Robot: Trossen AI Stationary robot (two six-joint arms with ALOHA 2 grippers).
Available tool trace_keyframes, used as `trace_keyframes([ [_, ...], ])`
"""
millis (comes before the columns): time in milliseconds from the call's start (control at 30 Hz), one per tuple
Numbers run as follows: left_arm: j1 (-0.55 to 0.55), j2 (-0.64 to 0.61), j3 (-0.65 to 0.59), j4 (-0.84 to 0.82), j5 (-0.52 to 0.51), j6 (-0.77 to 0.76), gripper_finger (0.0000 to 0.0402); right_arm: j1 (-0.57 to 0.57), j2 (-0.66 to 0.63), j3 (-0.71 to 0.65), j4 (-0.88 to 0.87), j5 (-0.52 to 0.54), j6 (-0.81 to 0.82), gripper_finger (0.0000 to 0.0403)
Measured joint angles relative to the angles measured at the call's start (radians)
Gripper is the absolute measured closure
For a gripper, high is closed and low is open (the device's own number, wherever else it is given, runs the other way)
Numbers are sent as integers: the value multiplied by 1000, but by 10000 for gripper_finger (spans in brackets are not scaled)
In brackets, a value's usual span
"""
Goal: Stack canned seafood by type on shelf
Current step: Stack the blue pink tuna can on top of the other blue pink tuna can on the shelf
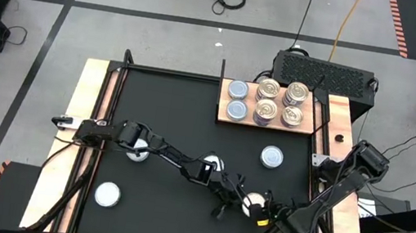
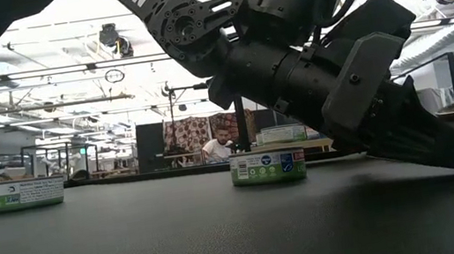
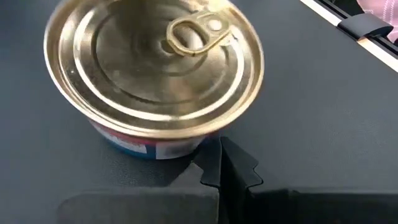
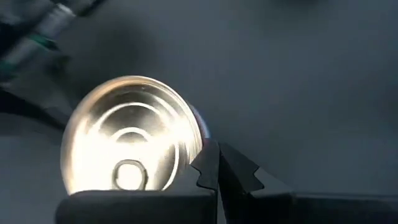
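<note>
A gold pull-tab can (image 1: pixel 253 204) stands on the black mat near its near edge; it fills the left wrist view (image 3: pixel 152 74) and shows in the right wrist view (image 4: pixel 127 140). My left gripper (image 1: pixel 235 203) is shut at the can's left side. My right gripper (image 1: pixel 265 218) is shut at its near-right side. The wooden shelf (image 1: pixel 319 121) at the far right carries two silvery-blue cans (image 1: pixel 237 100) and several gold-topped cans (image 1: pixel 281 101). Other silvery cans rest on the mat (image 1: pixel 271 157), (image 1: pixel 107 193), and two lie partly under the left arm (image 1: pixel 136 152). My left gripper's shut fingertips (image 3: pixel 214 165) stand level against the lower side wall (image 3: pixel 186 148) of the gold can, coming from the table's left; whether they touch it I cannot tell. The can stands upright on the mat. My right gripper's shut fingertips (image 4: pixel 208 165) lie beside the can's rim (image 4: pixel 198 134), coming from the near right; touch cannot be told.
The black mat (image 1: pixel 185 105) has free room at its far left and middle. A black box (image 1: pixel 322 72) sits behind the shelf. In the low view, two cans (image 2: pixel 20 193) (image 2: pixel 268 166) stand on the mat, and people show in the room beyond.
</note>
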Motion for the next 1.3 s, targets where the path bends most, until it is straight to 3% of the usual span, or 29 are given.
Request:
trace_keyframes([
  [267, 4, 0, 0, 1, 1, -2, 401, -5, -1, 85, -61, 47, -39, 403],
  [633, 17, 0, -1, -12, 15, -3, 401, -47, -2, 95, -31, 52, -140, 403],
  [800, 45, 0, 0, -40, 93, -28, 401, -54, -2, 108, -20, 58, -192, 403],
  [1000, 81, 0, 0, -50, 214, -83, 401, -55, -2, 178, -29, 142, -281, 403],
  [1300, 95, -12, 0, -114, 247, -100, 401, -56, -1, 197, 14, 163, -354, 403],
])
